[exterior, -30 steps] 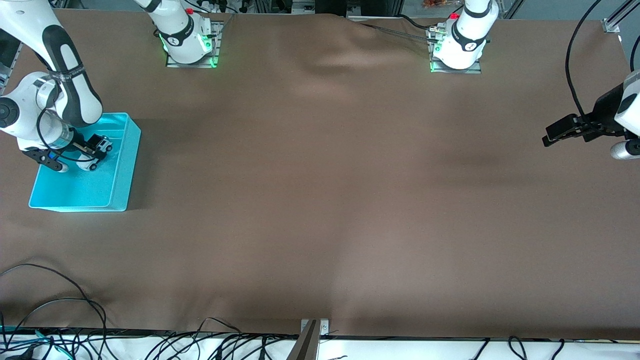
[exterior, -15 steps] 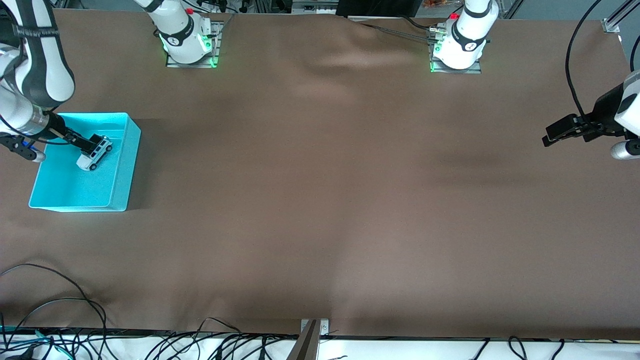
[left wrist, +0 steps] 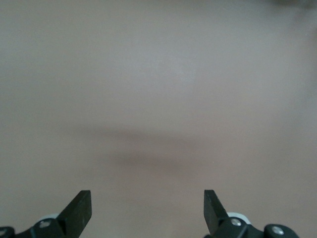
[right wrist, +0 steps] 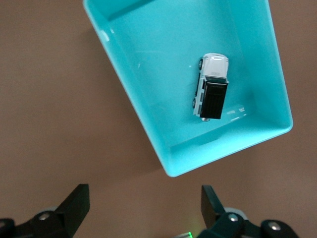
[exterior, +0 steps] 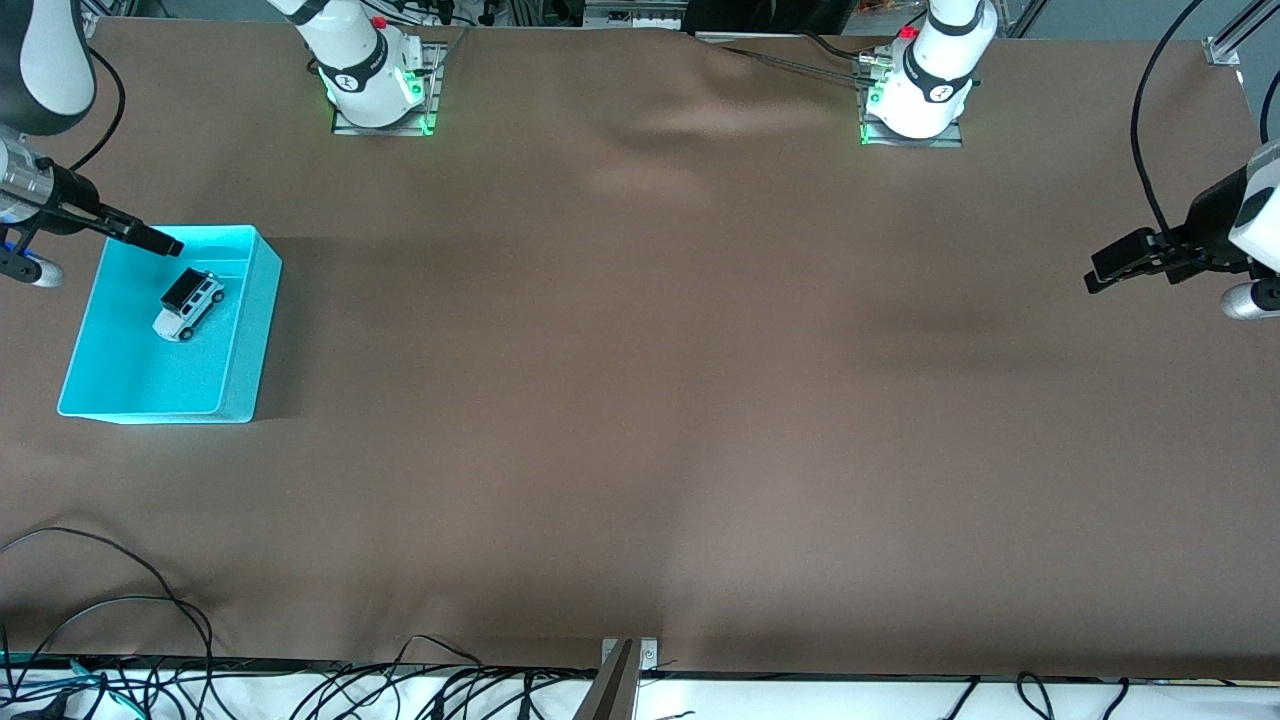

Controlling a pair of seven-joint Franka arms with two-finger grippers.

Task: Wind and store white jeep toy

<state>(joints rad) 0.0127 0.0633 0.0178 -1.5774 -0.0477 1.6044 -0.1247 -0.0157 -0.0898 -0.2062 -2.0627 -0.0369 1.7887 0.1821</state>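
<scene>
We see the jeep (exterior: 188, 304) lying loose in the bin (exterior: 240, 400). Our right gripper (exterior: 160, 244), fingers spread and empty, hangs over the bin's rim; our left gripper (exterior: 1110, 270), also wide open, waits over bare tabletop (exterior: 650, 400).

The right gripper (exterior: 150, 240) hangs raised with fingers spread; the left gripper (exterior: 1110, 268) waits, fingers spread.

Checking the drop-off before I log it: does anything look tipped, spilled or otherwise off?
Nothing stands out. The white jeep toy sits upright on its wheels in the teal bin, angled to the walls. The right end effector is open above the bin's rim; the left end effector waits open over bare table.
</scene>
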